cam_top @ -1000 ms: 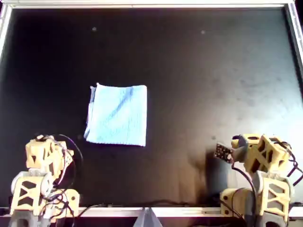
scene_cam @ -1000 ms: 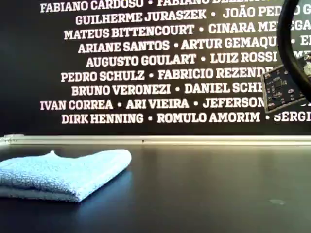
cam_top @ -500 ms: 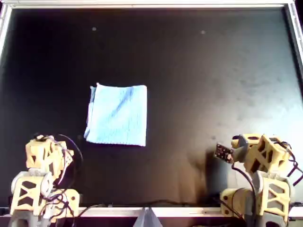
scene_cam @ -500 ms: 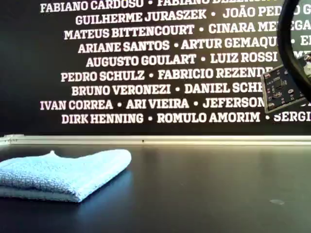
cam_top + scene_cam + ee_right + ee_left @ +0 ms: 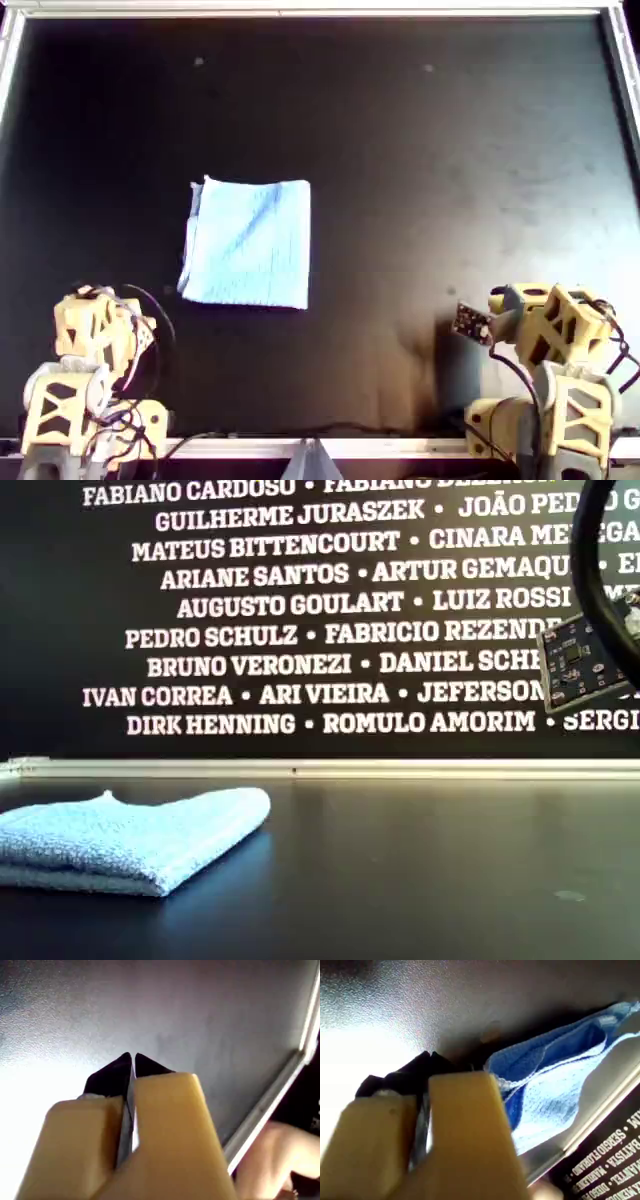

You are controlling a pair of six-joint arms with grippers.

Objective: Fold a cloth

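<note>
A light blue cloth is seen lying folded into a neat rectangle on a black desk. In the overhead view it rests left of centre, ahead of the left arm and slightly to that view's right of it, well apart from both arms. The left end effector is shown closed, its dark tips pressed together with nothing held; the cloth's layered edge is seen just beyond those tips, not touching them. The right end effector is likewise closed and empty, with only bare desk in front of it. The right arm is parked far from the cloth, near the overhead view's lower right corner. A dark wall with white printed names stands behind the desk.
</note>
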